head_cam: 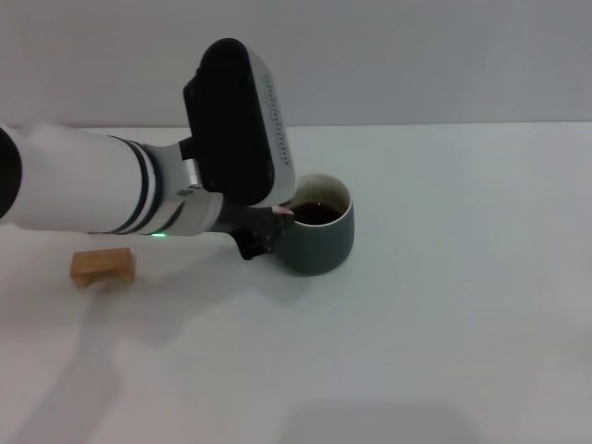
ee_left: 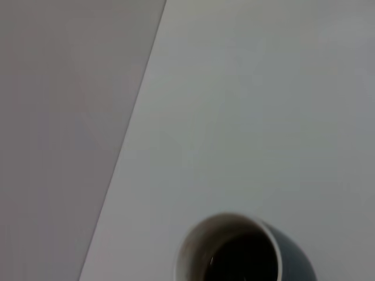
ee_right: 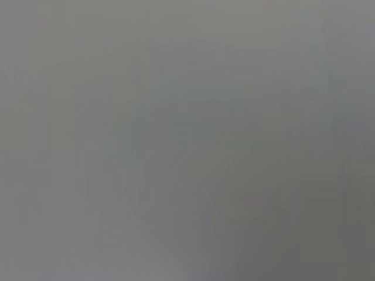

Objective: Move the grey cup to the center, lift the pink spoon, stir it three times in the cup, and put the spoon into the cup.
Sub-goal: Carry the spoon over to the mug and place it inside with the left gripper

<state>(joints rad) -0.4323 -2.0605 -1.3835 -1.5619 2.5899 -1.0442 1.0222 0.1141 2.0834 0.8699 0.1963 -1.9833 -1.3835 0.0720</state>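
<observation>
Left hand (head_cam: pixel 268 227) at a grey cup (head_cam: pixel 319 236) on a white counter (head_cam: pixel 444 305).
Cup, holding dark liquid, sits mid-counter; whether the hand grips it cannot be told. A wooden block (head_cam: pixel 103 265) lies nearby.

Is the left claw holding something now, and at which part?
It cannot be told. The left claw is at the cup's left side, but the wrist hides its fingers; a pink tip shows at the rim.
</observation>
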